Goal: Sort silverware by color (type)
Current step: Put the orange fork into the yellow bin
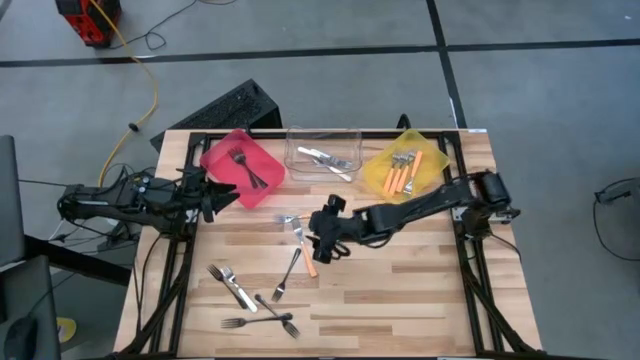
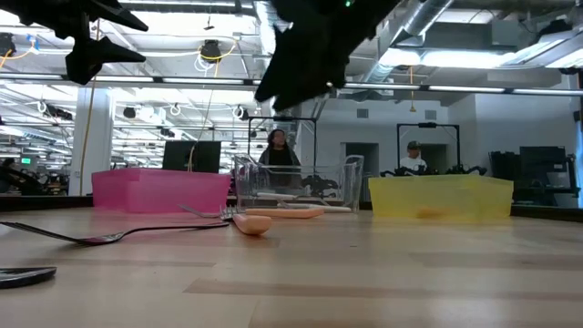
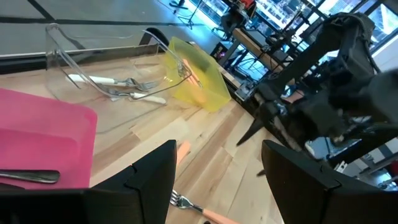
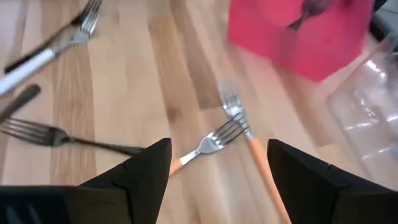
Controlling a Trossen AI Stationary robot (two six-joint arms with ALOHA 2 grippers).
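Table (image 1: 400, 290), forks (image 1: 300, 248) partly arm-hidden

Right half of the bench (image 1: 420, 290) is bare wood, easy to pass. The far edge is blocked by the red bin (image 1: 243, 168), clear bin (image 1: 322, 152) and yellow bin (image 1: 405, 166). Loose forks (image 1: 255, 300) clutter the near-left corner.

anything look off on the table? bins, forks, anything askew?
Nothing damaged or spilled. The red bin sits rotated, corner-on, unlike the clear bin; the yellow bin is also skewed. Two orange-handled forks lie crossed at their heads on the table, under the open right gripper.
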